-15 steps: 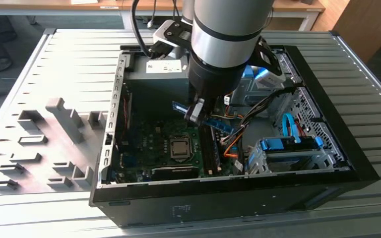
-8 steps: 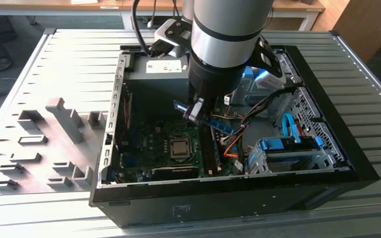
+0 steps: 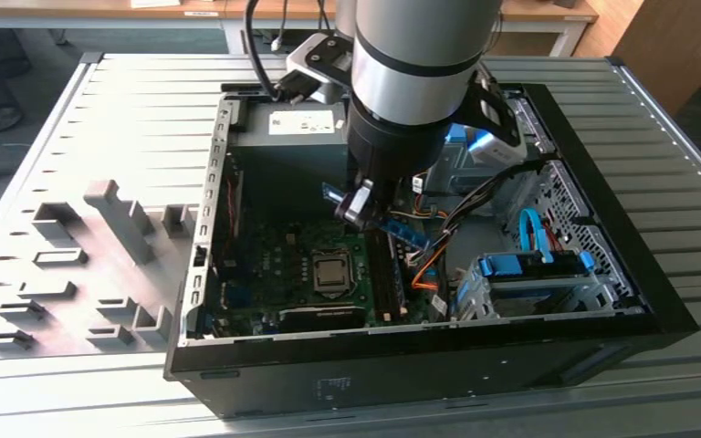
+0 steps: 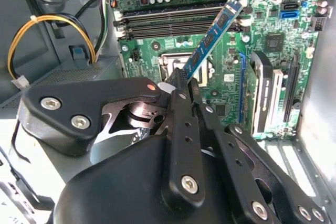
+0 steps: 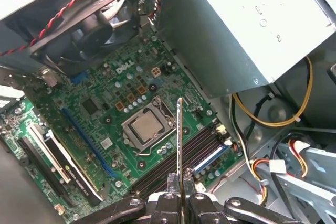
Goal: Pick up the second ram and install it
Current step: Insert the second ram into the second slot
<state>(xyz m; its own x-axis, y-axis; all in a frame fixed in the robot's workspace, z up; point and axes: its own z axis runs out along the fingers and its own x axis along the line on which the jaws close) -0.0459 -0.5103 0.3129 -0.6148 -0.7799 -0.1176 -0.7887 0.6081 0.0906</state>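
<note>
Clamping its two black fingers (image 4: 181,111) together partway along the second ram (image 4: 212,38), a thin blue-green memory board with small dark chips, the gripper (image 4: 184,85) is holding that board out past its fingertips, above the green motherboard (image 5: 100,124) inside the open black computer case (image 3: 448,388). In the first wrist view the board is showing edge-on, running straight out from the fingertips just beside the square silver processor socket (image 5: 147,127). In the second wrist view it is slanting away from the gripper, its far tip hanging over the row of long dark memory slots (image 4: 157,20) and, as far as I can judge, not touching them. The pick-up is looking done, and carrying the board over to the slots is the step in hand; nothing is seated yet. Judging from the tilt, this step is calling for the board's long edge to be turned parallel with a free slot, centred over it and level, since the slots are lying close together and leaving little room for a skewed approach.
</note>
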